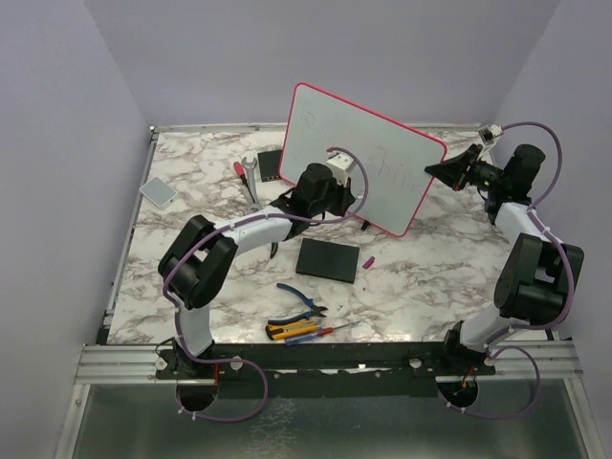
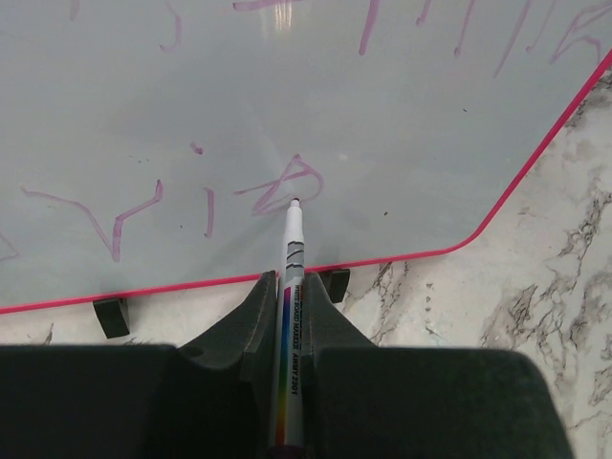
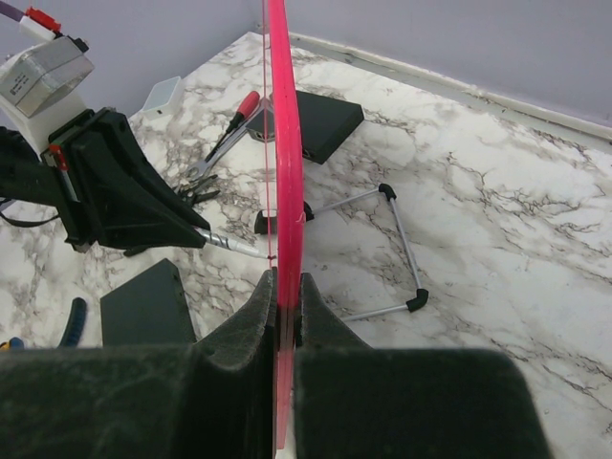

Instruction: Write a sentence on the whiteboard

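Observation:
The whiteboard (image 1: 382, 158), pink-framed, stands tilted at the middle back of the table. My left gripper (image 2: 290, 279) is shut on a white whiteboard marker (image 2: 293, 239), whose tip touches the board's surface (image 2: 402, 105) at a looped pink stroke. The sentence (image 2: 273, 191) shows as faint pink lettering in two lines; in the top view the sentence (image 1: 387, 161) is barely legible. My right gripper (image 3: 285, 279) is shut on the whiteboard's pink edge (image 3: 283, 143). From above, the left gripper (image 1: 346, 182) faces the board's front and the right gripper (image 1: 446, 170) pinches its right side.
A flat black slab (image 1: 328, 259) lies just in front of the board, with blue pliers (image 1: 304, 301) and screwdrivers (image 1: 302, 332) nearer the arms. A wrench (image 1: 251, 174) and a grey pad (image 1: 158, 190) lie at the left. A wire stand (image 3: 397, 239) lies behind the board.

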